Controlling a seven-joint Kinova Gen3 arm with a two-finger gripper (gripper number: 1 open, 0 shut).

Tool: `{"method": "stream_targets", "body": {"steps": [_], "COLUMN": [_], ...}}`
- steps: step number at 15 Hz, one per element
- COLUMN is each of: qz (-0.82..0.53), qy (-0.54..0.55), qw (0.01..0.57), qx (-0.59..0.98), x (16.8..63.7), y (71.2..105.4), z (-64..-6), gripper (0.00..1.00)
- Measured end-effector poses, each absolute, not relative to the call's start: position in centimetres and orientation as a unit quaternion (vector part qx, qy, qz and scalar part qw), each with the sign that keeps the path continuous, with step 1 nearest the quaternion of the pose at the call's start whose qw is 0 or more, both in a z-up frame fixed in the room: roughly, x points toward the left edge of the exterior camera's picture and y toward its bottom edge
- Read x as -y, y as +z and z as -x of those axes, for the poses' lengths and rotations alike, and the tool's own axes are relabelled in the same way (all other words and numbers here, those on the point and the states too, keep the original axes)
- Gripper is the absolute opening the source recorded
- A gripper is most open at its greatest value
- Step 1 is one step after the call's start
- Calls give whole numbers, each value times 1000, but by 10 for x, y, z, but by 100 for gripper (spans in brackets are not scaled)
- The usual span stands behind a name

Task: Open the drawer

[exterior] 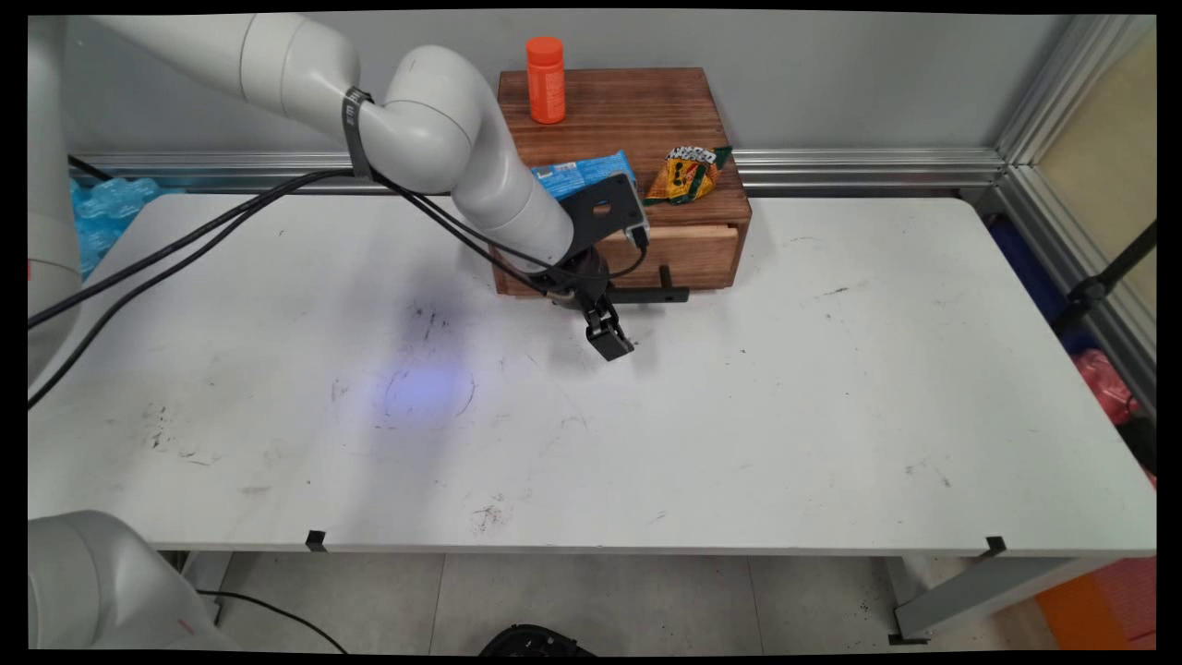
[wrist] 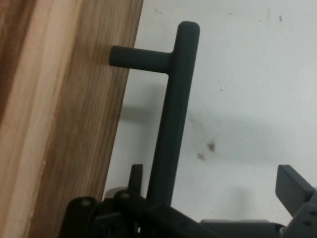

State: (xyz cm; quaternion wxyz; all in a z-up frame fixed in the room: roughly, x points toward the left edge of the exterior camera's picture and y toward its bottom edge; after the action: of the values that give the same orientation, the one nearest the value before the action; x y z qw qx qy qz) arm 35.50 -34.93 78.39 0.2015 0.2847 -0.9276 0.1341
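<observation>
We see the gripper low over the surface before the wooden drawer box, its fingers apart, with the black handle between them, nearer one finger and not clamped.

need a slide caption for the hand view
Open black gripper straddling the dark bar handle of a wooden drawer front, above the white table.

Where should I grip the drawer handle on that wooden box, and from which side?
Probably the long dark bar of the handle, between its posts, approached from the table in front of the wooden box. It stands off the drawer front, so one finger fits behind. The gripper is open around it.
</observation>
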Motion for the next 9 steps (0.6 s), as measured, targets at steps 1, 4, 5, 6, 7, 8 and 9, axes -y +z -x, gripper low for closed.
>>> {"method": "stream_targets", "body": {"steps": [1, 4, 5, 6, 7, 8, 9], "qz": [-284, -282, -282, -282, -282, -282, -283], "qy": [132, 127, 125, 124, 123, 122, 121], "qw": [202, 204, 205, 206, 206, 207, 206], "qx": [928, 929, 929, 929, 929, 929, 929], "x": [348, 345, 344, 343, 342, 341, 340], "y": [783, 782, 783, 783, 784, 785, 786], "z": [-354, -351, -349, -347, -346, -343, -342], "gripper": [100, 100, 100, 100, 100, 100, 100]}}
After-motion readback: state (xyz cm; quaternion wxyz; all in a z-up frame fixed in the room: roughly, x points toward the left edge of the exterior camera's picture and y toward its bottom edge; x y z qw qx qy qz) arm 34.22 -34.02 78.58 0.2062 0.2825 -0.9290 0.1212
